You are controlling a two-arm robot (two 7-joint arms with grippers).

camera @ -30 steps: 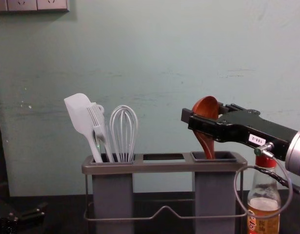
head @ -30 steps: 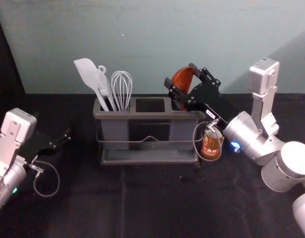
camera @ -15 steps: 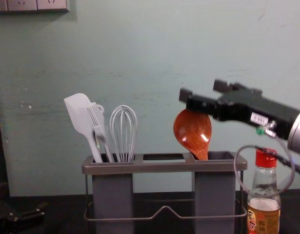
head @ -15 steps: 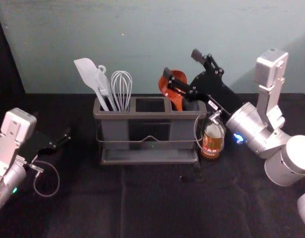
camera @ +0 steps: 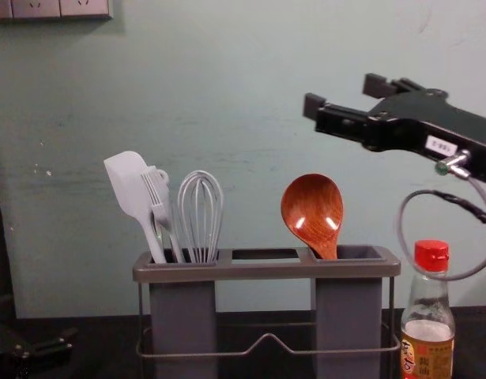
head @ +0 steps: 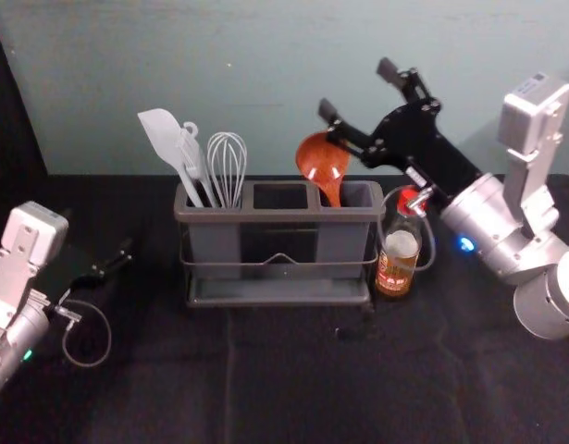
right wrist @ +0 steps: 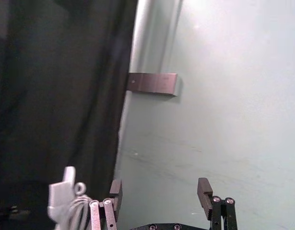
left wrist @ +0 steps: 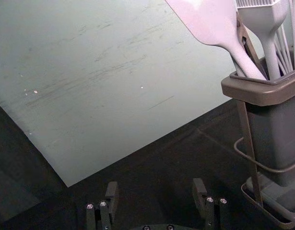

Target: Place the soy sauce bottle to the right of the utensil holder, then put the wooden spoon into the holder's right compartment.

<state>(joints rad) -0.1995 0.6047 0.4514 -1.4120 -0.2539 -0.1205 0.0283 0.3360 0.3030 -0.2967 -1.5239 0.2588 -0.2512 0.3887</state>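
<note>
lifting the right end effector, released, higher than before; leaving the wooden spoon in the holder's right compartment; ideally keeping cable off soy sauce bottle just rightward; parking left end effector leftward, spread.

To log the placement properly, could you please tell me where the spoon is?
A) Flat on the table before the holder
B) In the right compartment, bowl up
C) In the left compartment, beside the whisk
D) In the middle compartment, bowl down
B, as the spoon leans bowl up in the right compartment of the holder, with the right pincer open and clear above it.
</note>
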